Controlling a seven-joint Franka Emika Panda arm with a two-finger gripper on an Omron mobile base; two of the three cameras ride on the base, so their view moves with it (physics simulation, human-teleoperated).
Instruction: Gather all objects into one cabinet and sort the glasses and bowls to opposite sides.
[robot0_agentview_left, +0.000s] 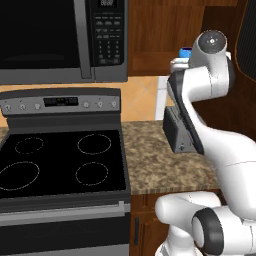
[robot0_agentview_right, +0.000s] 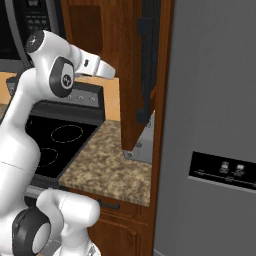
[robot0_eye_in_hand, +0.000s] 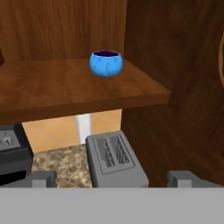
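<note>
Blue cup (robot0_eye_in_hand: 106, 64) upright on the cabinet (robot0_eye_in_hand: 65, 87) shelf, toaster (robot0_eye_in_hand: 114, 159) on the tabletop (robot0_eye_in_hand: 61, 165) below, hand (robot0_eye_in_hand: 112, 178) spread wide, holding nothing.

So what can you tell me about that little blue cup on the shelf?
The small bright-blue squat cup looks smooth and glossy, rounded like a tiny pot, with a dark inside and a thin handle on the side facing the camera. It stands upright on the dark reddish-brown wooden cabinet shelf, near the right inner wall. Nothing but the shelf touches it, and a grey toaster sits on the counter below.
</note>
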